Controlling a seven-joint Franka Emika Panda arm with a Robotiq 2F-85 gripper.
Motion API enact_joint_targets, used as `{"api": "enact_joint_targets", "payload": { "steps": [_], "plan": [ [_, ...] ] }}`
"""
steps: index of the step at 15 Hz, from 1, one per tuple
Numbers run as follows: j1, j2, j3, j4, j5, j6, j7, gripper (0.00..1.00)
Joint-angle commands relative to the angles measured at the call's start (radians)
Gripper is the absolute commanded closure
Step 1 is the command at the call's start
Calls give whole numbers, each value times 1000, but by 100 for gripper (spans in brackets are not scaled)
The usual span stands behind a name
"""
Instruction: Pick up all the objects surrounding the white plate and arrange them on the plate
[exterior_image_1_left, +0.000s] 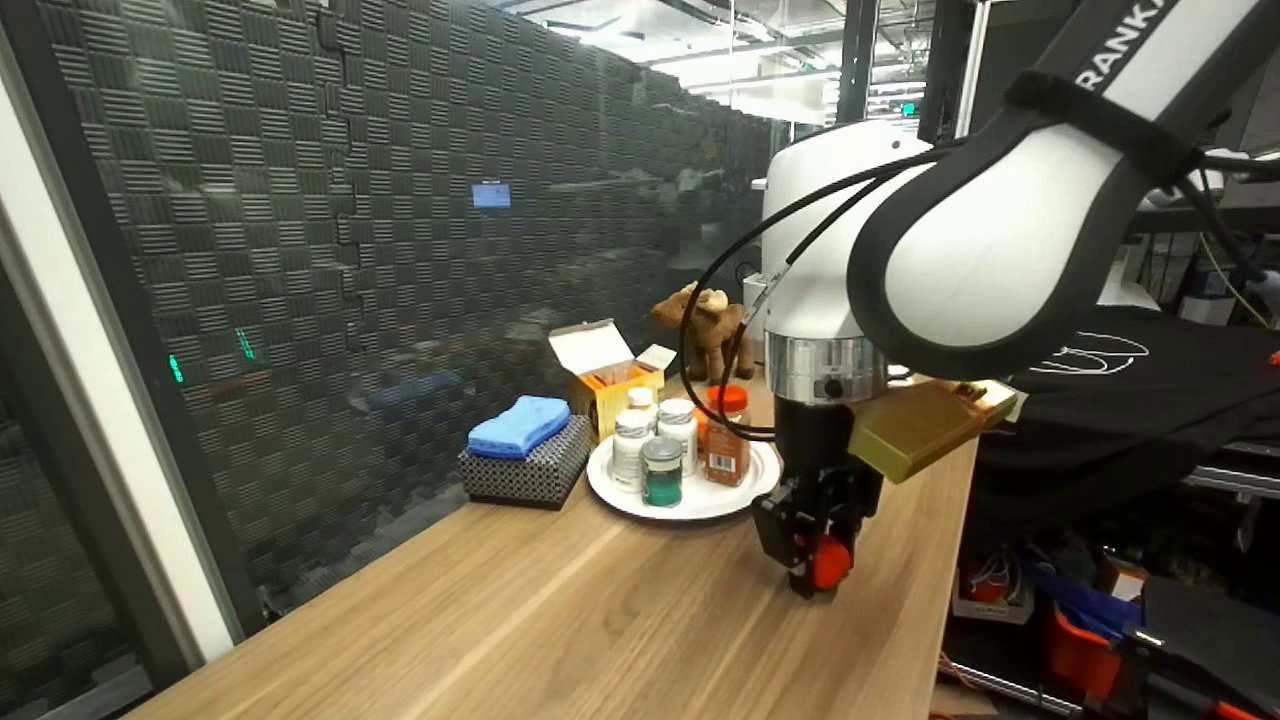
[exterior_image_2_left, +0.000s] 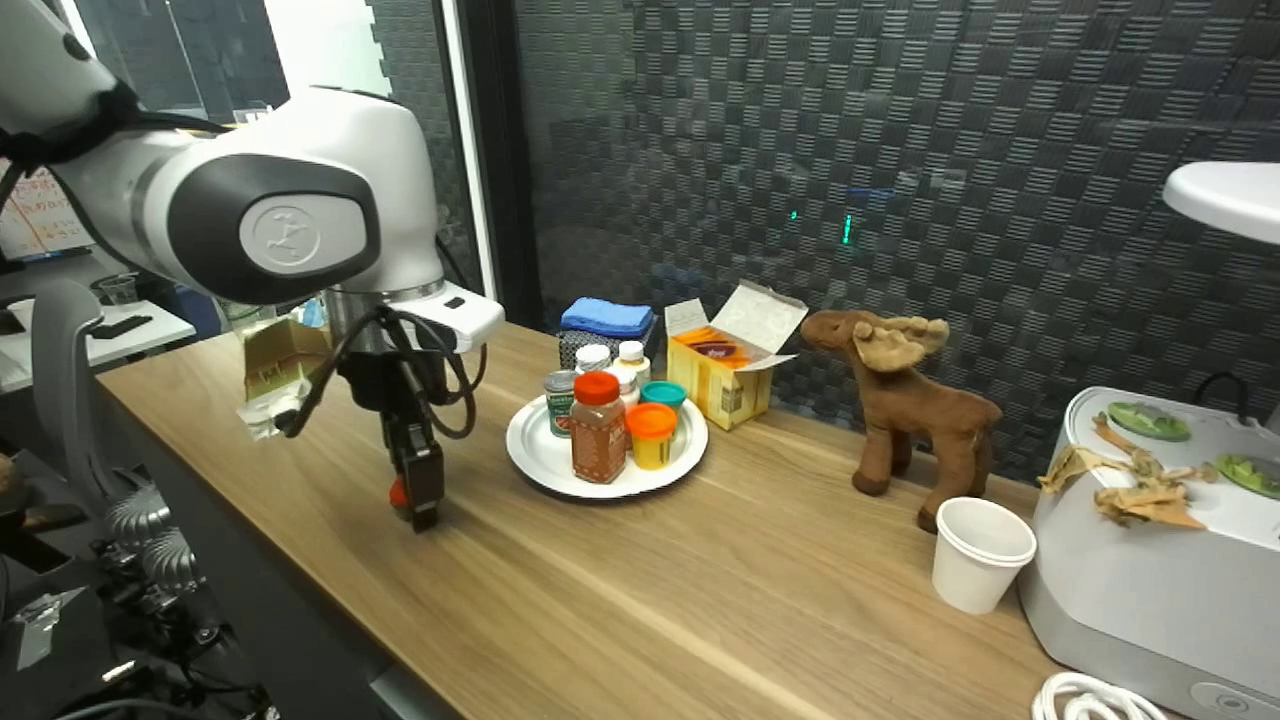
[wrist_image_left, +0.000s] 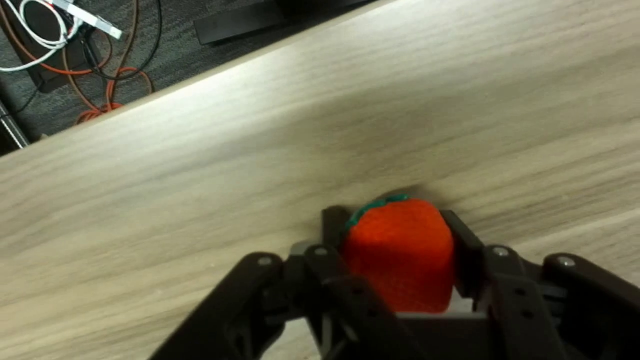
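Observation:
The orange-red round piece (wrist_image_left: 400, 255), with a green strip along its top edge, sits between the fingers of my gripper (wrist_image_left: 394, 222). Both pads press against its sides in the wrist view. The gripper is low over the wood, in front of the white plate (exterior_image_1_left: 700, 507); whether the piece still touches the table I cannot tell. Standing on the plate are a red-lidded spice jar (exterior_image_2_left: 598, 440), an orange-lidded yellow tub (exterior_image_2_left: 652, 440), a teal-capped container (exterior_image_2_left: 664, 394), a green jar with a grey lid (exterior_image_1_left: 662, 478) and several white pill bottles (exterior_image_1_left: 632, 455).
Behind the plate stand an open yellow carton (exterior_image_2_left: 722, 380) and a patterned box (exterior_image_1_left: 525, 465) topped by a folded blue cloth (exterior_image_1_left: 520, 428). A plush moose (exterior_image_2_left: 910, 420), white paper cups (exterior_image_2_left: 975, 560) and a grey appliance (exterior_image_2_left: 1150, 590) line the back. The table edge (wrist_image_left: 200, 82) runs close to the gripper.

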Motion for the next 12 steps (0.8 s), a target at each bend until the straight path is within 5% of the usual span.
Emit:
{"api": "enact_joint_targets", "payload": {
  "steps": [1, 7, 11, 12],
  "plan": [
    [36, -55, -8, 7, -75, 52, 221, 74],
    [21, -2, -53, 148, -318, 119, 560, 74],
    [17, 58, -89, 230, -406, 96, 675, 74],
    [19, 76, -96, 247, -410, 95, 684, 24]
  ]
}}
